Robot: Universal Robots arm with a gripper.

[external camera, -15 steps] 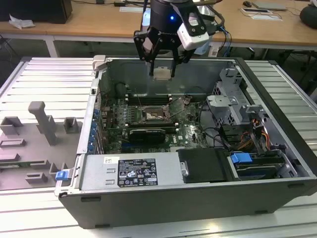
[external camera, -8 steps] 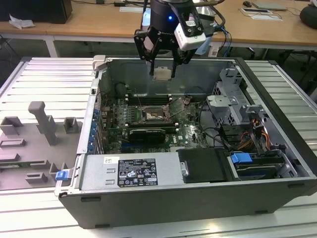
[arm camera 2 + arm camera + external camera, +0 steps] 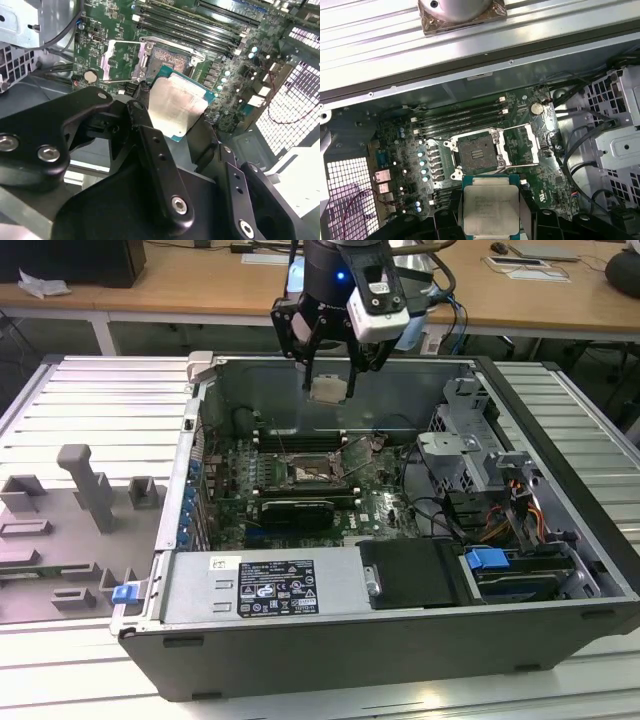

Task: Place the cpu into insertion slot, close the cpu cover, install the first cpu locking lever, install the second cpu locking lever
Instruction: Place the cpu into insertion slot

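Cpu [image 3: 489, 210], clamped at its edges by the gripper [image 3: 329, 390] above the uncovered insertion slot [image 3: 477, 152], could land skewed and damage it if it tilts or slips.

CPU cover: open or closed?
Open. In the first wrist view the cpu cover is swung off the insertion slot, whose dark centre is bare; the tool holds the cpu.

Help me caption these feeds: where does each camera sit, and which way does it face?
Exterior view: off the arm, above the open case, looking down into it; the gripper shows, holding the cpu.
First wrist view: on the wrist, facing down at the insertion slot; fingers show.
Second wrist view: on the wrist, slanting past gripper links at the motherboard.
All three show cpu and insertion slot.
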